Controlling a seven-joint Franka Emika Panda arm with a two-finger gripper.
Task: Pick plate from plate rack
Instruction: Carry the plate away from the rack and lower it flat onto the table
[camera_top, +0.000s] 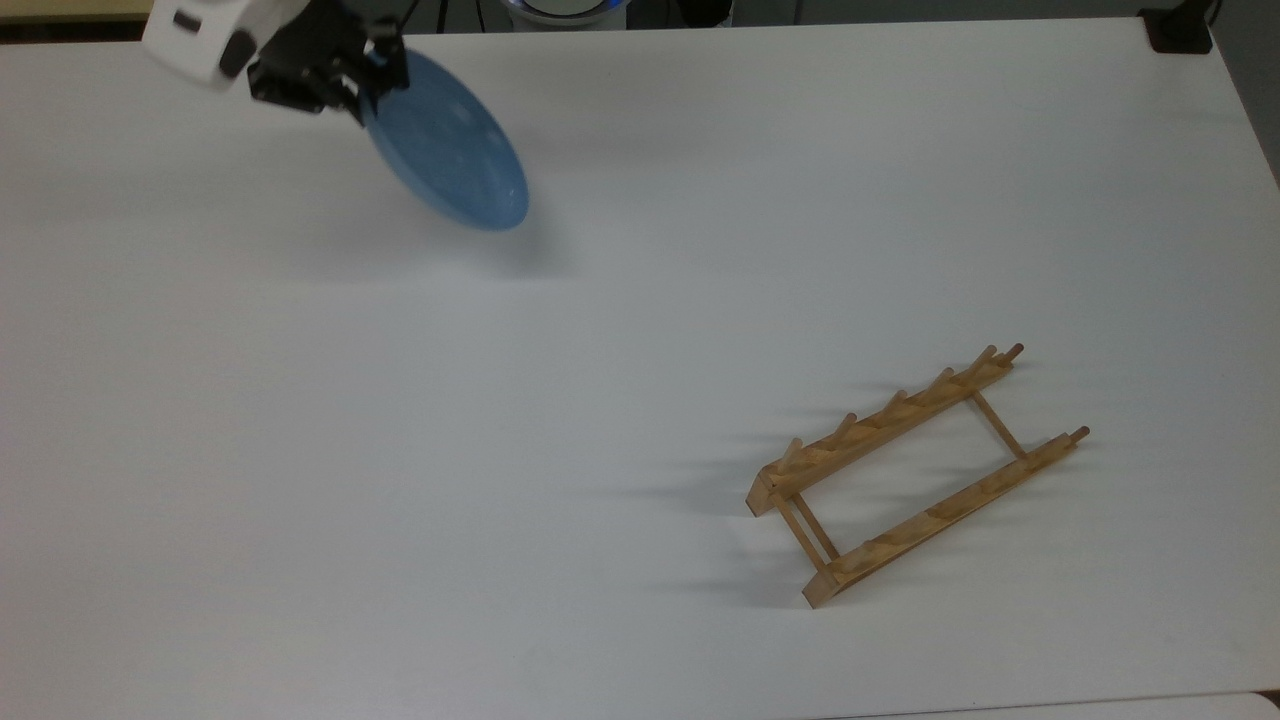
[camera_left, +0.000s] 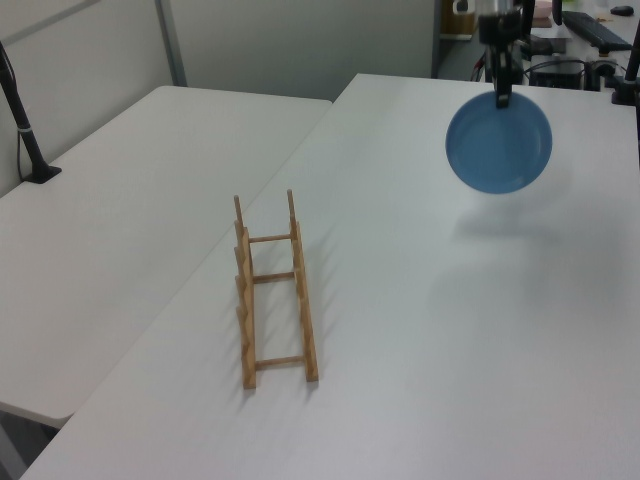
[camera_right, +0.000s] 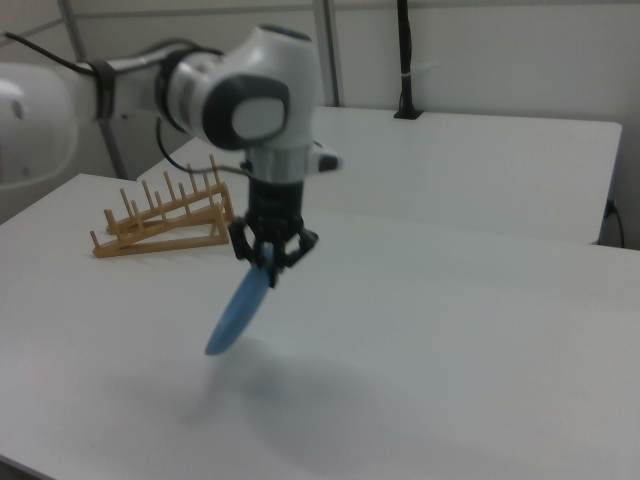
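The black hand pinched the round, matte light-blue plate by its rim, hiding that edge. The plate hung tilted above the white bench. The small light-wood pegged plate rack stood well apart.

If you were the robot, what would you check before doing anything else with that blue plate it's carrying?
1. Hold: the gripper pinches the round light-blue plate by its upper rim: ok.
2. Plate out of the small light-wood plate rack: hanging in the air, well away from it: ok.
3. Rack undisturbed: upright on the white table, no plates in it: ok.
4. Plate level: it hangs tilted, lower edge down: not ok for setting down flat.
5. Landing spot: bare table beneath the plate: ok.
6. Firmness of grip: cannot tell.
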